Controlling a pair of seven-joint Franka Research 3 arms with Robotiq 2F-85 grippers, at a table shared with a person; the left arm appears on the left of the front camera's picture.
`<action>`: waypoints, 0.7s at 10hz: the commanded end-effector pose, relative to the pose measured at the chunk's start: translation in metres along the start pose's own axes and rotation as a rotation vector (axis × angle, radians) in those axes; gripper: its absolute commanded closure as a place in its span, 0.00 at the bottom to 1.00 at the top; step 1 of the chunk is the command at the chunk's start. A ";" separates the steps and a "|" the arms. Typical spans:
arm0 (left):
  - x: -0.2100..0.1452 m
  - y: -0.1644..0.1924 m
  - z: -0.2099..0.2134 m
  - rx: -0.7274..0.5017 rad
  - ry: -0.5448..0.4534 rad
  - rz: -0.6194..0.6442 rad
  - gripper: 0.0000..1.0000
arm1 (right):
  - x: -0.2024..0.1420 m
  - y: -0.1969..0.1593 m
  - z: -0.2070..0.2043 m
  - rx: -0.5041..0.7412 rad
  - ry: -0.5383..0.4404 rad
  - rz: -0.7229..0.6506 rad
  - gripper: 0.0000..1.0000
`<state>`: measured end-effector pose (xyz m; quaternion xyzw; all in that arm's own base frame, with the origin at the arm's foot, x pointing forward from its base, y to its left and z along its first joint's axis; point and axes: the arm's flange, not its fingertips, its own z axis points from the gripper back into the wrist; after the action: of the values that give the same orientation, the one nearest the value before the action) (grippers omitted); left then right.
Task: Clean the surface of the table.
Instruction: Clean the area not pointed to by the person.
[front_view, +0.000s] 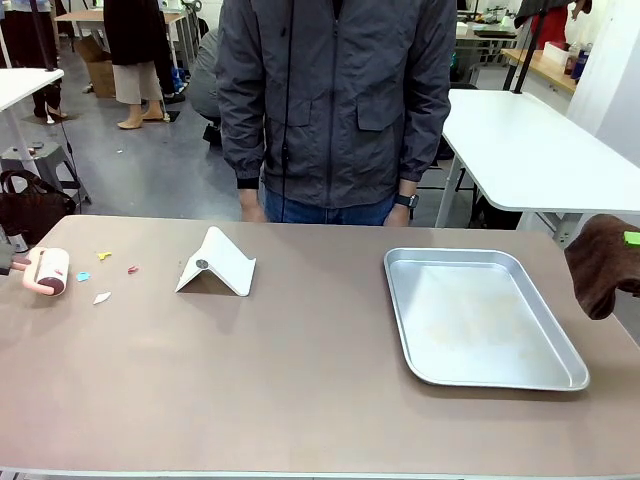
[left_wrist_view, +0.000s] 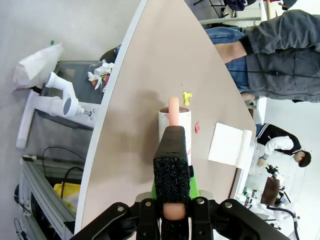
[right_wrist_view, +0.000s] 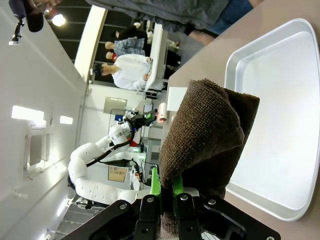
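Observation:
The taupe-brown table (front_view: 300, 390) carries small paper scraps near its left end: yellow (front_view: 103, 256), blue (front_view: 83, 276), red (front_view: 132, 269) and white (front_view: 101, 297). Beside them a pink-and-white lint roller (front_view: 47, 272) hovers at the table's left edge. My left gripper (left_wrist_view: 174, 145) is shut on its pink handle, and the roller drum (left_wrist_view: 175, 117) points at the yellow scrap (left_wrist_view: 187, 96). At the table's right edge my right gripper (right_wrist_view: 170, 192) is shut on a dark brown cloth (right_wrist_view: 205, 135) (front_view: 603, 262), which hangs beside the tray.
A white folded stand (front_view: 216, 266) sits left of centre. A silver metal tray (front_view: 560, 375) lies right of centre. A person in a grey jacket (front_view: 335, 100) stands at the far edge. White tables stand behind, to the right and left.

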<state>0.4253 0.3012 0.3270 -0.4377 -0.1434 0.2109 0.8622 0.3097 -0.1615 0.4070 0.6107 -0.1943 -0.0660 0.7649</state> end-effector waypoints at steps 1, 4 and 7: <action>-0.003 -0.002 -0.006 -0.012 0.006 -0.038 0.78 | 0.002 0.003 -0.001 0.008 -0.002 0.009 0.90; -0.007 0.002 -0.020 0.029 0.018 -0.041 0.78 | 0.002 0.003 -0.001 0.008 -0.002 0.009 0.90; -0.014 -0.002 -0.031 0.044 0.041 -0.070 0.78 | 0.002 0.003 -0.001 0.008 -0.002 0.009 0.90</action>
<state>0.4340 0.2808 0.3201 -0.4311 -0.1407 0.1827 0.8723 0.3097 -0.1615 0.4070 0.6107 -0.1943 -0.0659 0.7649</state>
